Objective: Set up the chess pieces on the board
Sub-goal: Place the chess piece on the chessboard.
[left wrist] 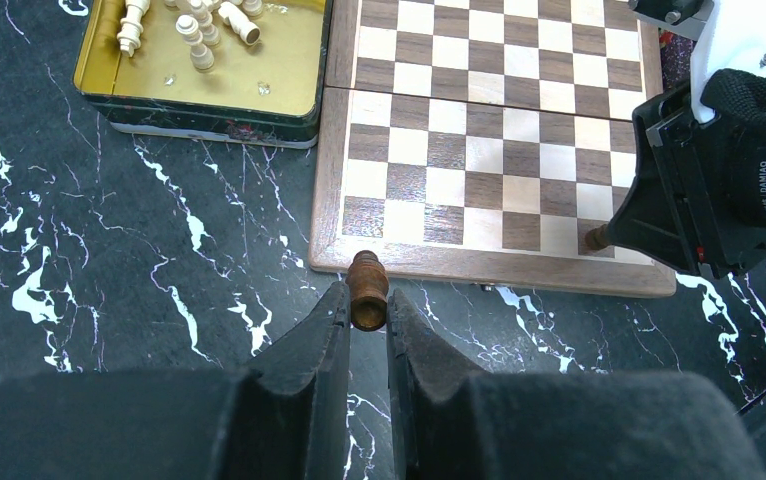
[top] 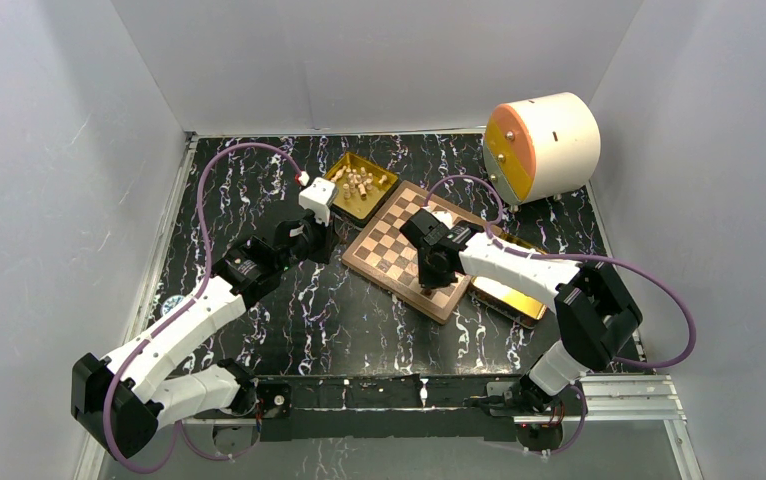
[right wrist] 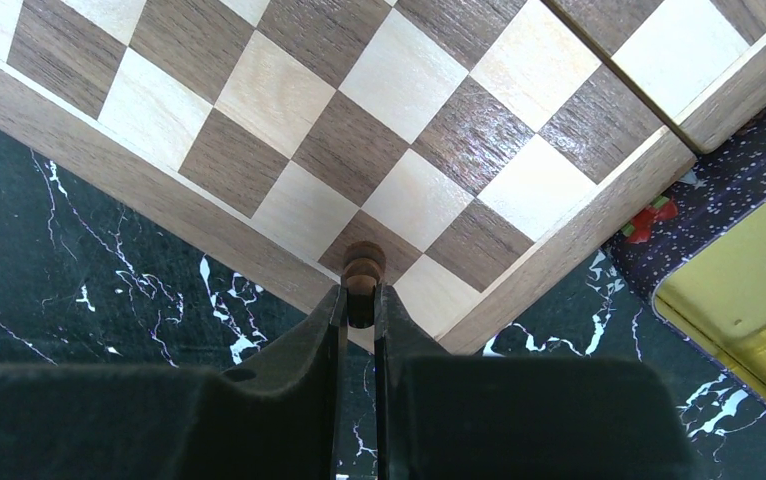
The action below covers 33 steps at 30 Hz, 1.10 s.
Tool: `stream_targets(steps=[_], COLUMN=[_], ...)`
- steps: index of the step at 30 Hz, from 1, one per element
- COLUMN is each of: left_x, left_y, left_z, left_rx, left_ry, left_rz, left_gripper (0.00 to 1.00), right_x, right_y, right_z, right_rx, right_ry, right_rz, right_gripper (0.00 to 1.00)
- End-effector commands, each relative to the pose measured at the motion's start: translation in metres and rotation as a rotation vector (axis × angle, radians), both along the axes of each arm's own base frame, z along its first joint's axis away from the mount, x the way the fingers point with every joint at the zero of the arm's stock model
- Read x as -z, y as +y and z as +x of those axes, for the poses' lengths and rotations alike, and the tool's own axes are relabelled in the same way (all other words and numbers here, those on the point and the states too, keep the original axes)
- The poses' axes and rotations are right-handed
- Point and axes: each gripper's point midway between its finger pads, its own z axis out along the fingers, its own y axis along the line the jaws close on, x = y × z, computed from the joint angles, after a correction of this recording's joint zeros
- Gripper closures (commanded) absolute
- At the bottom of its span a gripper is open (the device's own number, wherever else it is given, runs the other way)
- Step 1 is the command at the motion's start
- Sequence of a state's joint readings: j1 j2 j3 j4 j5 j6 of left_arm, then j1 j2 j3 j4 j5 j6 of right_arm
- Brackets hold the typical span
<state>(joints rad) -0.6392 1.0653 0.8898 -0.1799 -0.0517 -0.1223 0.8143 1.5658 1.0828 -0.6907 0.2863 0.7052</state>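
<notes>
LEFT WRIST VIEW: the left pincer (left wrist: 367, 308) is clamped on a dark brown piece (left wrist: 368, 285), low centre of frame, at the near edge of the board (left wrist: 489, 130).

The right wrist view alone shows the right pincer (right wrist: 361, 300) nipped shut on a second dark piece (right wrist: 363, 262) over a dark edge square.

Only the top view takes in a cream drum (top: 544, 145), upper right.

On the marbled worktop (top: 349, 320), a gold tray (left wrist: 199, 105), upper left, holds loose cream pieces (left wrist: 199, 40). A second gold tray (right wrist: 749, 290) shows only partly, lower right.
</notes>
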Motion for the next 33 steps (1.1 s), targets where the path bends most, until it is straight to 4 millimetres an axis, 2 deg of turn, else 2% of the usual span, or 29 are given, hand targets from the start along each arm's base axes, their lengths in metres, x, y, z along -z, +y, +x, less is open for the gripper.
stream_targets(steps=[1, 5, 12, 22, 28, 33], left_x=[-0.006, -0.006, -0.007, -0.005, -0.004, -0.021], left_y=[-0.002, -0.002, -0.001, -0.002, -0.008, -0.028], left_z=[-0.001, -0.001, -0.001, -0.002, -0.003, -0.009], left_rx=[0.011, 0.013, 0.012, 0.016, 0.028, 0.078], left_ry=[-0.03, -0.03, -0.031, -0.027, -0.004, 0.038], left_rz=[-0.011, -0.012, -0.013, -0.013, -0.034, -0.138], left_gripper=[1.0, 1.0, 1.0, 1.0, 1.0, 1.0], right_x=[-0.008, -0.009, -0.009, -0.024, -0.048, -0.084], right_y=[-0.007, -0.005, -0.001, 0.007, 0.011, 0.032], right_z=[-0.001, -0.002, -0.002, 0.004, 0.009, 0.015], right_rx=[0.022, 0.02, 0.021, 0.018, 0.008, -0.037], right_ry=[-0.013, -0.008, -0.003, -0.029, -0.064, -0.145], right_rz=[-0.026, -0.014, 0.002, 0.038, 0.064, 0.22], right_gripper=[0.87, 0.84, 0.72, 0.58, 0.51, 0.48])
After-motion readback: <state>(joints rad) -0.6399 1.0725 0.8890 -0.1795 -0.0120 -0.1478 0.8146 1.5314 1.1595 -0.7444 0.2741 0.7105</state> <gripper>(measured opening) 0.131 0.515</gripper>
